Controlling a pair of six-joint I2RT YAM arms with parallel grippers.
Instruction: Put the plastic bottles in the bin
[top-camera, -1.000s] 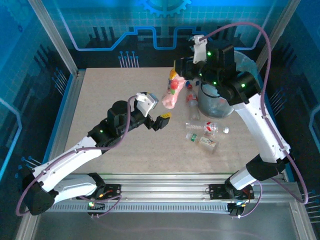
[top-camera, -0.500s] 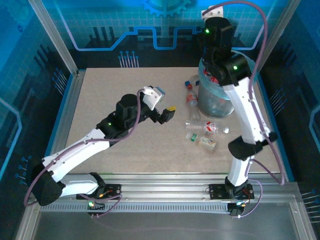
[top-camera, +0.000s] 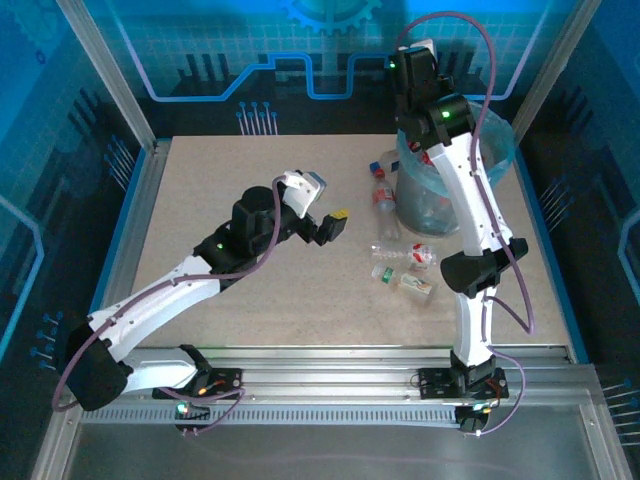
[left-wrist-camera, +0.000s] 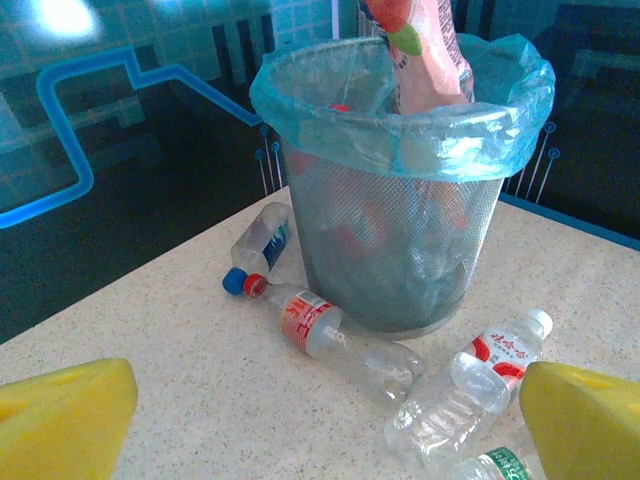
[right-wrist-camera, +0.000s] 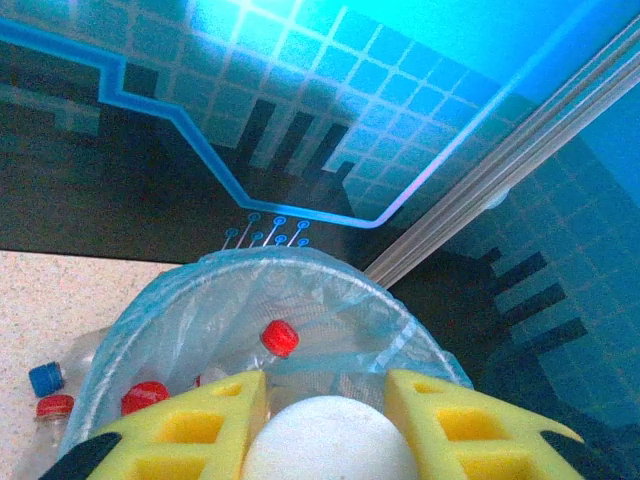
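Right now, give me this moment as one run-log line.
right pincer: shut on pink-labelled bottle, at mouth of bin | left pincer: open, empty, over table | loose bottles: lying beside bin

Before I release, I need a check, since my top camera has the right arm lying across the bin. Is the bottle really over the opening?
Observer: Yes. The left wrist camera shows the pink bottle hanging upright, its lower end inside the rim of the bin.
Operator: Is it firmly held?
Observer: On the right wrist camera the right pincer is shut on the bottle's white rounded end, above the bin mouth.
Operator: Any room inside?
Observer: That same camera shows red caps of bottles lying inside the bag, below the rim, so there looks to be room.
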